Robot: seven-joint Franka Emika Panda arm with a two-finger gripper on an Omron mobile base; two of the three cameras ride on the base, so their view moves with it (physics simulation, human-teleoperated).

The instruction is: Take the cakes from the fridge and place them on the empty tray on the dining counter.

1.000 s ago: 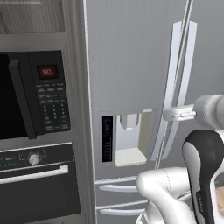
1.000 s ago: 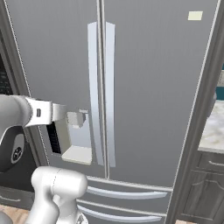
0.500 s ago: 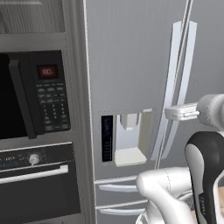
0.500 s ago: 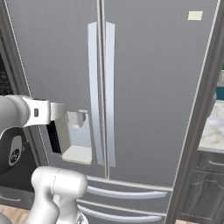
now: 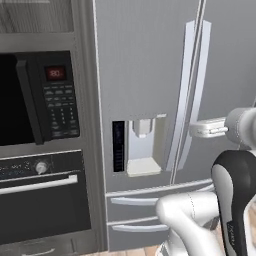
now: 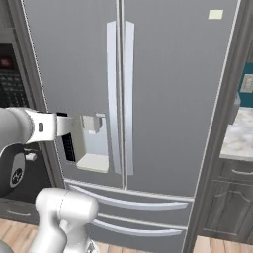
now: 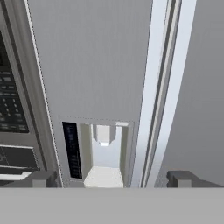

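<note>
**Parked in front of the fridge, doors shut**

My arm's reaching out level toward the fridge (image 6: pixel 163 99), wrist roughly at dispenser height. My claw (image 7: pixel 111 179) is spread wide open and holding nothing, its tips either side of the water dispenser (image 7: pixel 103 155) and the two long handles (image 7: pixel 162 87) in the hand view. Both doors are closed, so I can't see any cakes. Black microwave (image 5: pixel 40 97) and oven (image 5: pixel 42 192) sit to the left; a bit of marble table (image 6: pixel 239 138) shows at right.

closed fridge (image 6: pixel 168 99) doors bar access
</note>
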